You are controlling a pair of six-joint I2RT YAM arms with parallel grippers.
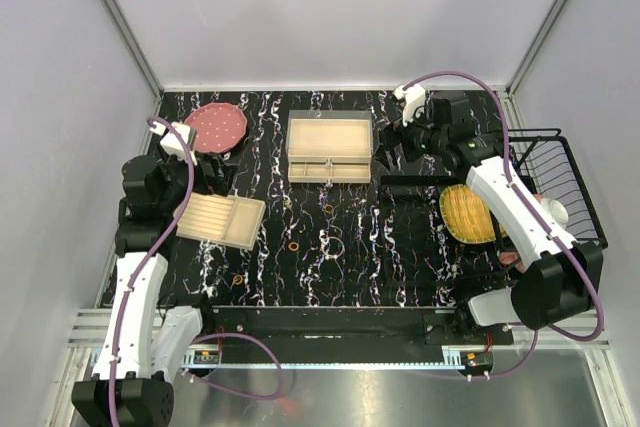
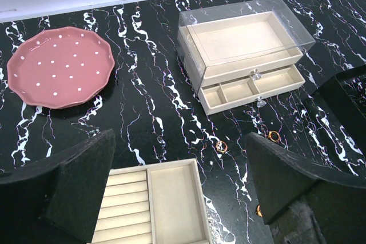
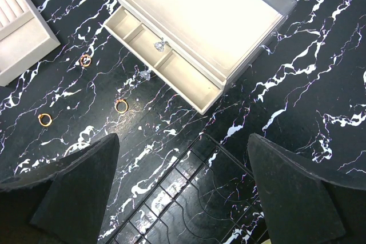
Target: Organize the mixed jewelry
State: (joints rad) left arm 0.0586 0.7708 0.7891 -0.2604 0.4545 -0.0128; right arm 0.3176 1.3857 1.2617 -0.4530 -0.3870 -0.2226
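Observation:
Several small orange-gold rings lie loose on the black marbled table: in the top view one (image 1: 294, 245) at mid-table, another (image 1: 238, 279) nearer the front, and a pale hoop (image 1: 335, 245) beside them. The left wrist view shows rings (image 2: 221, 147), (image 2: 274, 136); the right wrist view shows rings (image 3: 120, 105), (image 3: 85, 60), (image 3: 44, 119). My left gripper (image 1: 213, 171) (image 2: 180, 192) is open and empty above the beige ring tray (image 1: 220, 219) (image 2: 171, 198). My right gripper (image 1: 397, 140) (image 3: 183, 192) is open and empty, right of the clear-lidded jewelry box (image 1: 330, 145) (image 3: 200, 21), whose lower drawer (image 3: 160, 64) is pulled out.
A pink dotted plate (image 1: 215, 125) (image 2: 60, 67) sits at the back left. A black wire rack (image 1: 560, 187) (image 3: 189, 198) stands at the right with a yellow plate (image 1: 468, 215) in it. White walls enclose the table.

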